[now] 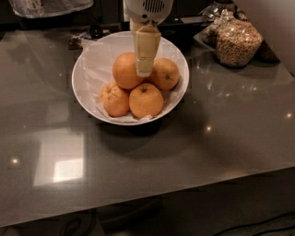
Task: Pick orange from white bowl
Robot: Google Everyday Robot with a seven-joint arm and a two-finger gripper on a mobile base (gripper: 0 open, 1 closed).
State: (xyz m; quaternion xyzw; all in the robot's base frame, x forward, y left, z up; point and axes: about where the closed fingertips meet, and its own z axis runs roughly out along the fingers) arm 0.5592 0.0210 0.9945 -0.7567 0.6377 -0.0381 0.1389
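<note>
The white bowl (86, 62), lined with crinkled white paper, stands at the back middle of the grey table (221, 138). It holds several oranges. The orange (125, 70), the largest and smoothest, sits on top at the back left. A smaller one with a stem dot (166, 73) lies to its right, another (145, 100) in front, and a creased one (114, 99) at the front left. My gripper (144, 71) hangs down from above, its cream tip at the large orange's right side, between it and the right orange.
Jars of cereal (237, 41) stand at the back right. White cloth hangs at the back left. Small dark items (85, 33) lie behind the bowl. The table's front edge runs along the bottom.
</note>
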